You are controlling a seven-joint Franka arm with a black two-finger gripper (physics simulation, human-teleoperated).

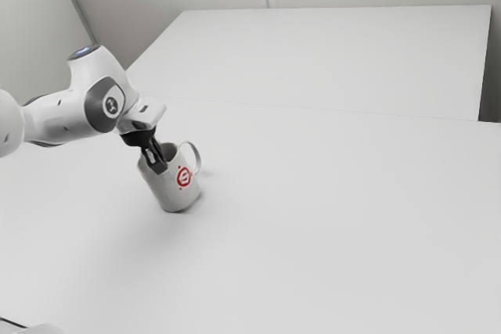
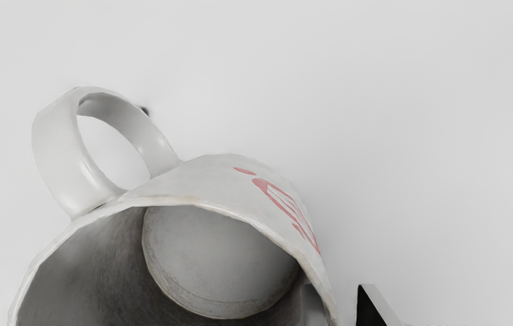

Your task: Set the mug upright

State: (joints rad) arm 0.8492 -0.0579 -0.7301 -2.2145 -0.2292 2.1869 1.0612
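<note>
The white mug [image 1: 174, 187] with a red emblem appears tilted in the exterior view, its mouth up toward the arm and its handle on the exterior view's right. At the mug's rim is the black gripper [image 1: 160, 165], pointing down. Looking into the mug [image 2: 220, 258] in the wrist view, I see the inner bottom and the handle loop. My gripper [image 2: 336, 301] straddles the wall near the emblem: one finger is inside the mug, the other outside with a visible gap to the wall. The fingers stand open. The rim hides part of the inner finger.
A white table [image 1: 337, 217] lies under the mug and extends toward the exterior view's right. Farther back, a pale surface [image 1: 329, 56] reaches to the walls. A pale object with a dark cable [image 1: 35, 328] sits at the exterior view's lower left corner.
</note>
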